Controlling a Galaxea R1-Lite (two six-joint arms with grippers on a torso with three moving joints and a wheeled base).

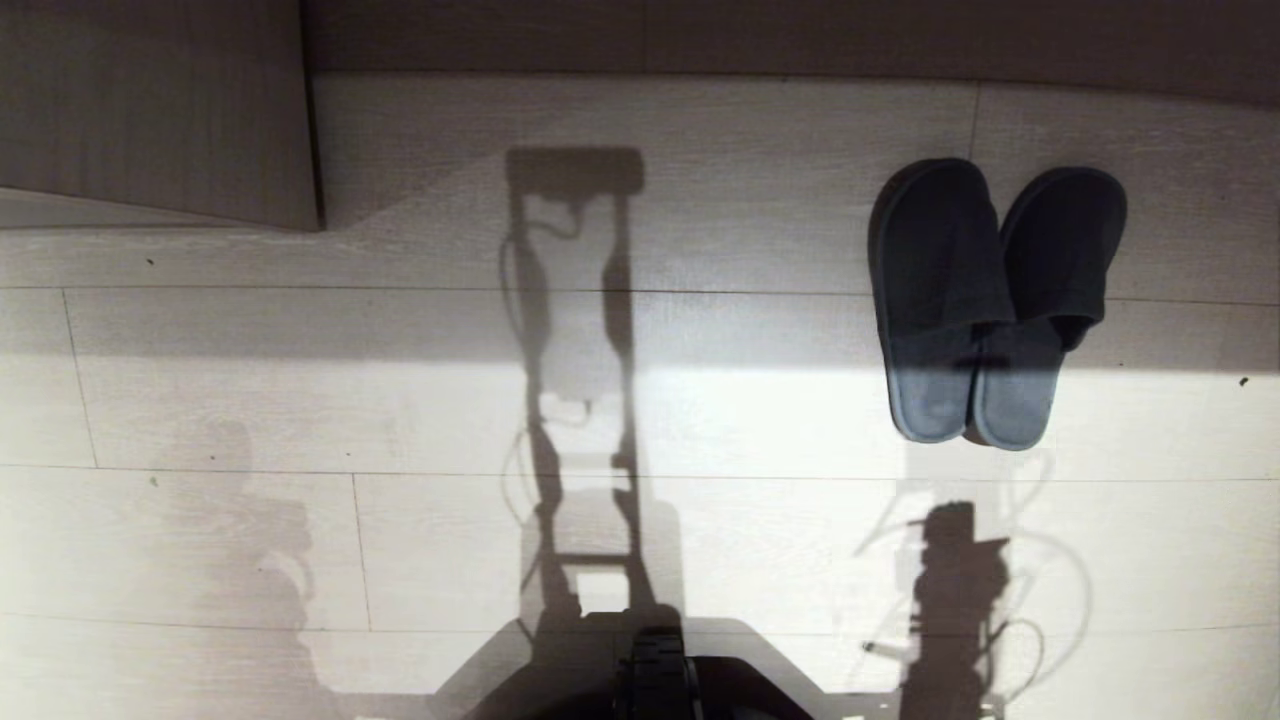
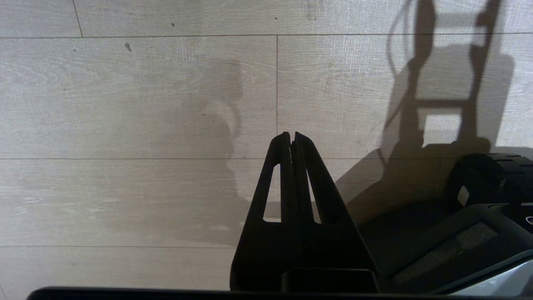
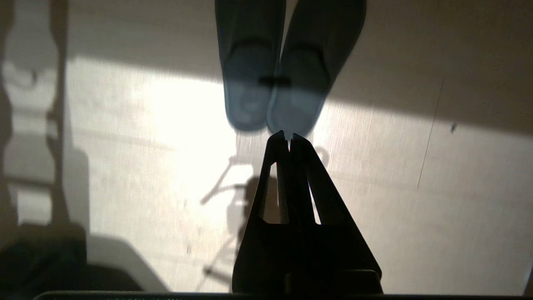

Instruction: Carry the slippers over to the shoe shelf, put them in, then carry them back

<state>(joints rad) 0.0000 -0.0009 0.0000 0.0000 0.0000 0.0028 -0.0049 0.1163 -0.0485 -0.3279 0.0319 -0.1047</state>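
Two slippers (image 1: 985,300) lie side by side on the pale plank floor (image 1: 300,400), well to the right of the scene and fairly far from the robot. Their rounded dark toes point away and their paler blue heel ends point back toward the robot. The two touch along their inner edges — the left one seems to overlap the right a little near the middle, though the dark fabric makes that hard to judge. A band of shadow covers the toes, while sunlight falls on the heels.

In the right wrist view the right gripper (image 3: 288,136) hangs above the floor just short of the heel ends, its fingers pressed together and holding nothing. The slippers (image 3: 287,62) are free of it. Its shadow, with loops of cable, falls on the lit floor near the robot, below the heels.

At the far left stands a taupe wood-grain panel (image 1: 160,110), and a darker board runs along the far edge.

Over bare planks on the left, the left gripper (image 2: 291,135) is parked — fingers closed and empty — with part of the robot's dark base (image 2: 479,216) beside it.
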